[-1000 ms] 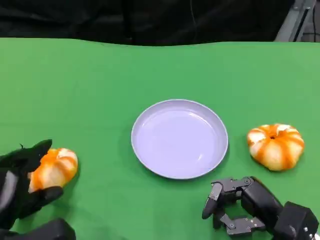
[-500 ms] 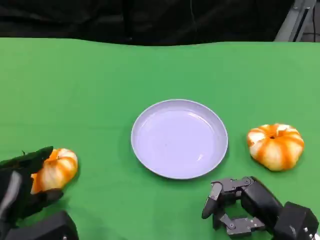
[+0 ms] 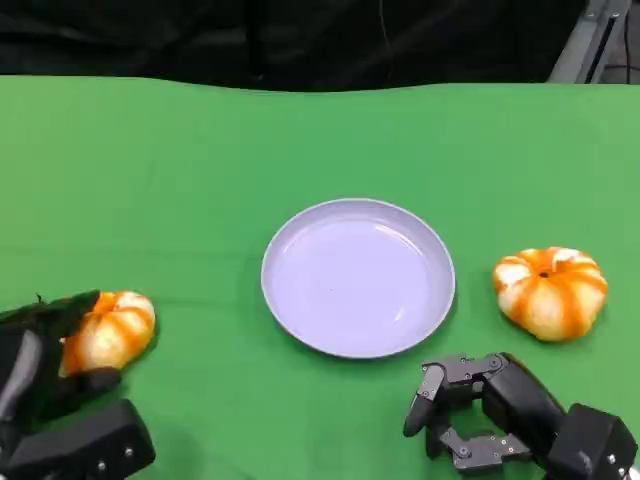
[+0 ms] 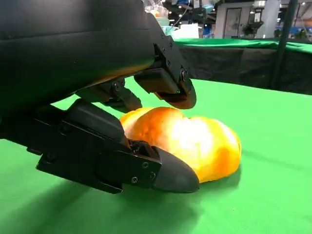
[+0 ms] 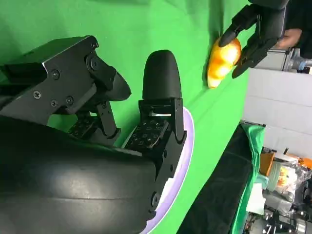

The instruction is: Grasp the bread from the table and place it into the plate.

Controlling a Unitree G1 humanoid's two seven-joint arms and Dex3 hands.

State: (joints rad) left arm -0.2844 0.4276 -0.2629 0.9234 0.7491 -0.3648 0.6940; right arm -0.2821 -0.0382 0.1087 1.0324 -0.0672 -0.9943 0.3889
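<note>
Grasping step is where we put this: in the head view the left hand [image 3: 45, 365] holds its open fingers around one bread [image 3: 108, 330] at the table's [image 3: 200, 180] near left edge, fingers above and below the bun, but we don't call it held yet, and it still rests on the cloth. Plate [image 3: 358, 277] sits mid-table, well apart from that hand, nothing in it. Second bread [image 3: 550, 292] lies just right of the plate, untouched. Right hand [image 3: 470, 415] hangs near the plate's front rim, fingers curled in on nothing. Next move, we judge: close the left fingers on the bread, keeping the grip firm on a soft round bun.

Left wrist view: bread [image 4: 187, 141] sits between the hand's fingers [image 4: 146, 168], one finger under its near side, others open above its top; underside looks to touch the green cloth.

Right wrist view: right hand [image 5: 151, 126] close up over the plate rim [image 5: 183, 161], holding nothing; far off we see the left hand [image 5: 256, 29] open around the bread [image 5: 222, 61]
</note>
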